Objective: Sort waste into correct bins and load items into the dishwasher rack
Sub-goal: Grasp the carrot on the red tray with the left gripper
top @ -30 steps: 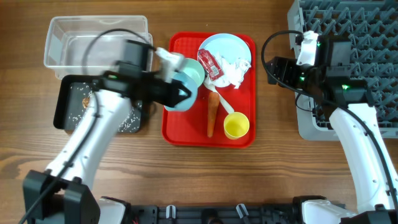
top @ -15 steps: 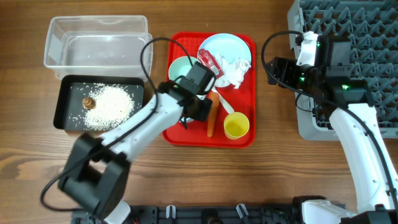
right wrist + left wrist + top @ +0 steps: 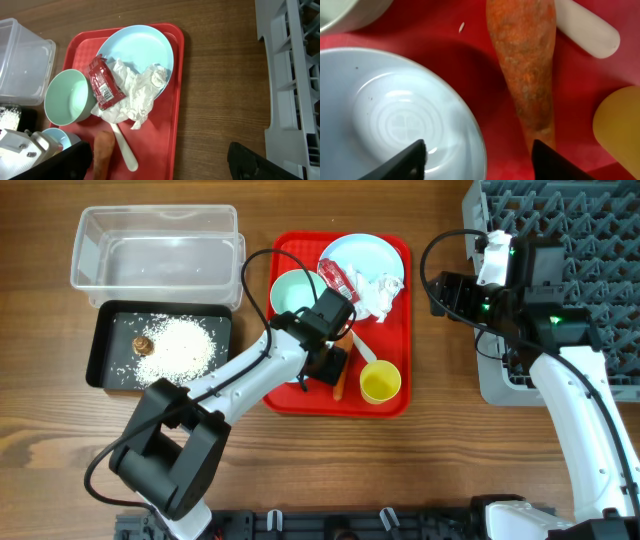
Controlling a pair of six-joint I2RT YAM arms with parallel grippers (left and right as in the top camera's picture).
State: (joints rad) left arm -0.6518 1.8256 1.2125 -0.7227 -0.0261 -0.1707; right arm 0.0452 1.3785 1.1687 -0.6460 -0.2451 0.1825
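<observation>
Change: a second ago my left pincer (image 3: 480, 161) was clamped on the light blue bowl (image 3: 395, 120) beside the black bin (image 3: 100, 340). Now it hangs low over the red tray (image 3: 390, 406) with its fingers well spread and gripping nothing. The bowl sits upright and empty on the tray, its rim reaching into the gap between my fingers. The carrot (image 3: 527, 65) lies just beside the bowl; I cannot tell if they touch.

Meaning: the white rice (image 3: 180, 348) and the brown scrap (image 3: 144, 345) lie in the black bin, so I judge the bowl emptied and set back. One stray grain (image 3: 461, 27) is left on the tray. The carrot looks like the likeliest next pick.

Not yet sorted:
- The red wrapper (image 3: 102, 85) and the napkin (image 3: 135, 95) are on the plate (image 3: 145, 45).
- The spoon (image 3: 585, 27), the mint-green bowl (image 3: 70, 97) and the yellow cup (image 3: 380, 382) are on the tray.

I see nothing in the clear tub (image 3: 85, 250). I see no dishes in the dishwasher rack (image 3: 560, 220).

The right pincer (image 3: 440, 292) is wide open and empty between the tray and the rack, unchanged.

Surface: wood-grain table (image 3: 450, 460), flat. No room shows beyond it.
</observation>
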